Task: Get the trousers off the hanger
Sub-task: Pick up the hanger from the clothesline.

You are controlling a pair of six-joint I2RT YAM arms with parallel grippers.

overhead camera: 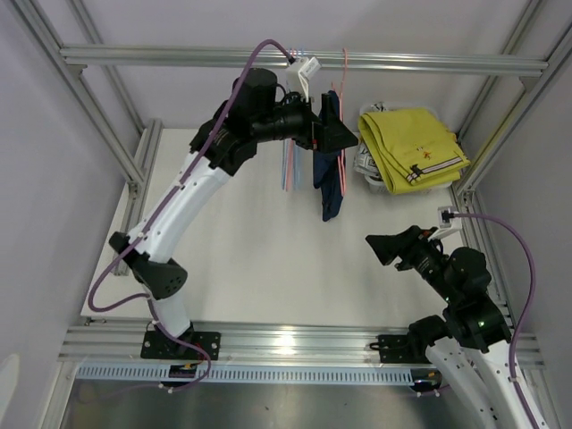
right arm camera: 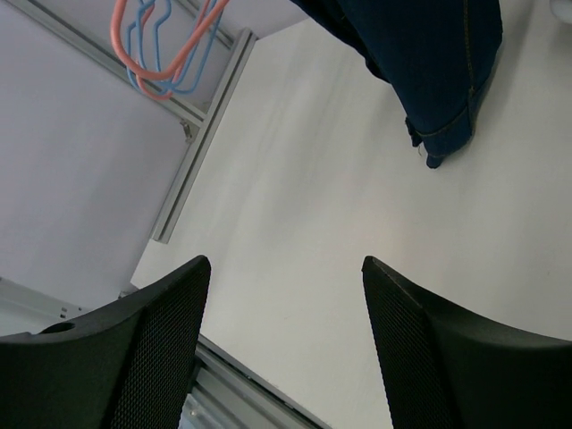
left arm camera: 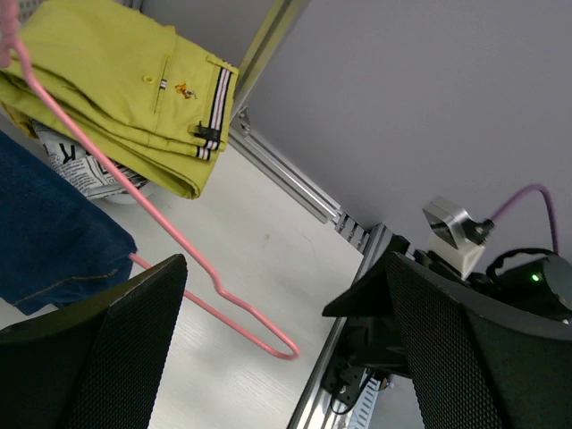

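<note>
Top external view shows the job well along but not finished. The bright yellow trousers (overhead camera: 411, 143) lie folded on top of a pile at the far right of the table (overhead camera: 241, 250), with the black-and-white print pair (overhead camera: 366, 161) under them. A white bin sits beneath that pile; what else is in it, I cannot tell.

Empty blue and orange hangers (overhead camera: 289, 165) dangle from the far rail (overhead camera: 429, 63). Just right of them the dark navy trousers (overhead camera: 332, 183) are still draped on a pink hanger (overhead camera: 345, 76), so that pair is left.

The left gripper (overhead camera: 344, 134) is up against the navy cloth with its jaws wide and clamping nothing. The right gripper (overhead camera: 382, 246) hangs low on the near right, well apart, jaws parted and empty.
</note>
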